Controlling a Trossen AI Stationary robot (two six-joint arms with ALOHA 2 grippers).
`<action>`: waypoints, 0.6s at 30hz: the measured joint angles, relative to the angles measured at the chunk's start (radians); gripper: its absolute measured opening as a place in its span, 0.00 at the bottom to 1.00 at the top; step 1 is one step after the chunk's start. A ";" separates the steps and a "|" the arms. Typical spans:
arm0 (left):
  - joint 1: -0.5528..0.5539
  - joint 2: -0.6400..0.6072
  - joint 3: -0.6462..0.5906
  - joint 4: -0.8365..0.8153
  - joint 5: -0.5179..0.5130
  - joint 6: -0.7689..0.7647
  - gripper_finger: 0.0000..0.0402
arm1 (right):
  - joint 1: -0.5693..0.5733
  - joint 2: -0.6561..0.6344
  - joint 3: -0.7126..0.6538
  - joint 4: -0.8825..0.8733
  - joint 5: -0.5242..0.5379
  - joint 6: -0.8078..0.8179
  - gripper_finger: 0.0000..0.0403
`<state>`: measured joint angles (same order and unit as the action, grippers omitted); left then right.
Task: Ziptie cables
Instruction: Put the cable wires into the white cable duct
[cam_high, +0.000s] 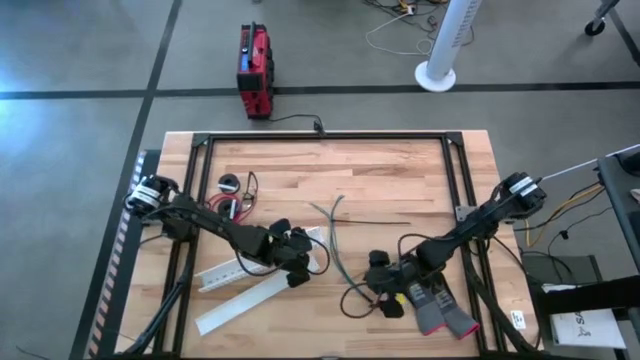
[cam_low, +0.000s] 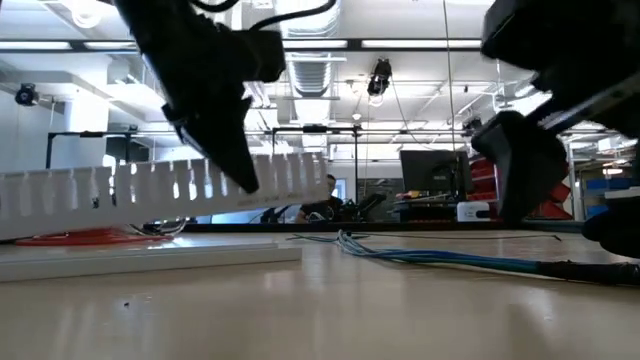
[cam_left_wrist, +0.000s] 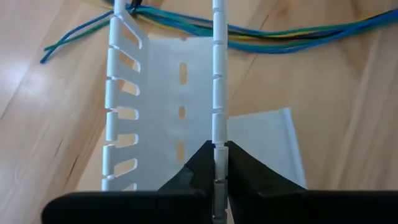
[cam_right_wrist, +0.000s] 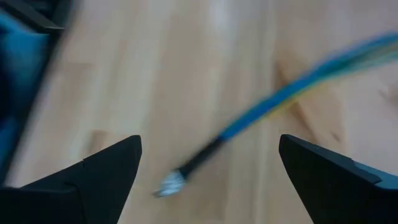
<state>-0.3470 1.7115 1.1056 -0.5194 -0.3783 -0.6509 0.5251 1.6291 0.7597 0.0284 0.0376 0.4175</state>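
high view: left gripper (cam_high: 297, 262) over the white slotted strip (cam_high: 232, 272) on the wooden table (cam_high: 390, 180); cables (cam_high: 335, 235) between both arms, near right gripper (cam_high: 385, 290);
left wrist: fingers (cam_left_wrist: 193, 168) pinch the strip's thin slotted plastic wall; blue-green wires beyond;
right wrist: fingers (cam_right_wrist: 106, 171) spread wide, blue cable end between them, untouched

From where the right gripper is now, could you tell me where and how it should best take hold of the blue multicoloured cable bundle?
Grip the cable bundle on its dark sheathed stretch just behind the metal-tipped end, coming straight down from above. It lies flat on the table, and the open right gripper already straddles that end, so its fingers should close across the thin strand rather than along it. The left gripper holds the white slotted strip.
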 joint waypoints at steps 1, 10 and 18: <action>0.000 0.000 -0.009 0.002 -0.001 -0.003 0.03 | 0.003 0.011 0.000 -0.011 0.024 0.017 0.92; 0.012 0.000 -0.111 0.117 -0.024 -0.013 0.02 | 0.051 0.080 0.012 -0.090 0.141 0.216 0.86; 0.040 -0.001 -0.198 0.270 -0.030 -0.006 0.02 | 0.115 0.085 0.092 -0.138 0.134 0.195 0.77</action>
<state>-0.3066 1.7103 0.9072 -0.2498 -0.4080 -0.6567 0.6396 1.7137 0.8517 -0.1091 0.1714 0.6123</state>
